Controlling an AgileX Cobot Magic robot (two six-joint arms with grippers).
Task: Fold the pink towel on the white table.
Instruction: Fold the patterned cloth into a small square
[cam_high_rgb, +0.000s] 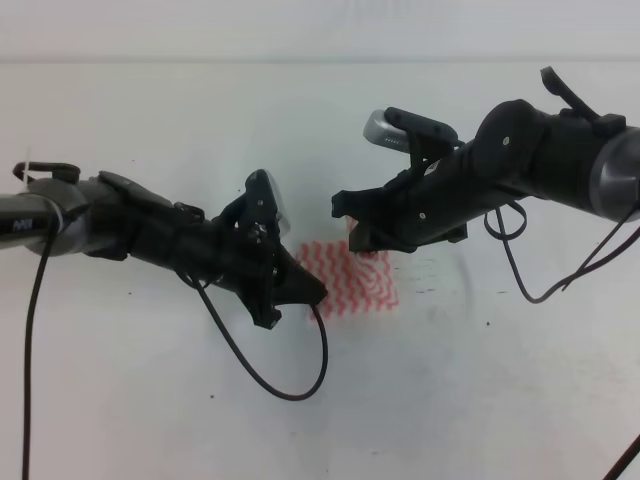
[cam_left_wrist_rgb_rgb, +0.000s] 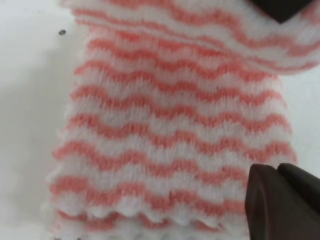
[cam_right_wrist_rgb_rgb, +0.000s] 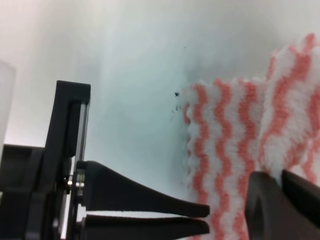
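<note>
Towel (cam_high_rgb: 350, 280) folded small on bench (cam_high_rgb: 480, 400); left fingers (cam_high_rgb: 310, 292) closed, right fingers' (cam_high_rgb: 345, 215) state unclear; more folding possibly left.

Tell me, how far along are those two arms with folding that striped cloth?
Partly done, it seems. The pink towel lies small and layered on the white table, with stacked edges in the left wrist view, so at least one fold looks made. In hand: the left gripper and the right gripper sit at opposite edges; neither grip is clear. Left: any last fold, then letting go.
</note>
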